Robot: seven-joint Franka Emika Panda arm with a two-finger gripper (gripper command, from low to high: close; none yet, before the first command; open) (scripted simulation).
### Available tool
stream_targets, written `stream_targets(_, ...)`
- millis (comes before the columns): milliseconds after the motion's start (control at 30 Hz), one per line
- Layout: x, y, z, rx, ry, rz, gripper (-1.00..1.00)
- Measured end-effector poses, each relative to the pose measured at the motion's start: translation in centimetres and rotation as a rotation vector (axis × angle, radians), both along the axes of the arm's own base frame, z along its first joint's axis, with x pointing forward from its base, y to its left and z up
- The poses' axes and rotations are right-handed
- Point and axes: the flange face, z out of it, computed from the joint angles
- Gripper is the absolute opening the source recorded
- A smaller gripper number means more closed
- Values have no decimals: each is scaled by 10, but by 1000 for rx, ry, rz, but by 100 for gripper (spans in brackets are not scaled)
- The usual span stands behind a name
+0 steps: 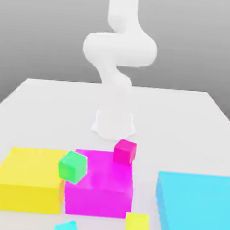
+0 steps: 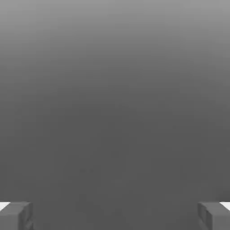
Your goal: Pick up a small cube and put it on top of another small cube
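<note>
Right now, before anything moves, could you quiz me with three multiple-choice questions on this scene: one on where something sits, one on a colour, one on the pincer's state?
1. Where is the small cyan cube?
A) atop another cube
B) at the exterior view's near edge, in front of the large magenta block
C) held aloft

2. What colour is the large block at the exterior view's right?
A) red
B) cyan
C) white

3. The pincer is:
A) open and empty
B) shut on a cube
C) shut, empty

Answers:
1. B, it lies low at that edge.
2. B, all its faces are cyan.
3. A, its fingertips stand wide apart with nothing between.
</note>
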Motion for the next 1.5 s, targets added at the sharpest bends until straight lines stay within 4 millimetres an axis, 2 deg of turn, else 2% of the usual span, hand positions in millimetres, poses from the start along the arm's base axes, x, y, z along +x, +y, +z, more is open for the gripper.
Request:
stream_targets(133,50,-11,-57,5,104,66,0)
stream_targets(267,90,-19,-118,4,202,122,0)
stream_targets(400,120,-27,-184,-5,298,171,0)
stream_targets(533,141,-35,-253,-23,392,215,0)
stream_targets(767,153,-52,-374,-79,554,281,0)
stream_targets(967,141,-73,-470,-155,693,335,0)
stream_targets(1100,139,-78,-529,-171,717,345,0)
stream_targets(1133,138,-78,-543,-171,718,345,-100)
stream_targets(1300,138,-78,-543,-170,719,346,-100)
stream_targets(1333,138,-78,-550,-170,720,346,-100)
stream_targets(1367,138,-78,-546,-171,719,346,-100)
stream_targets(1500,138,-77,-498,-169,719,347,-100)
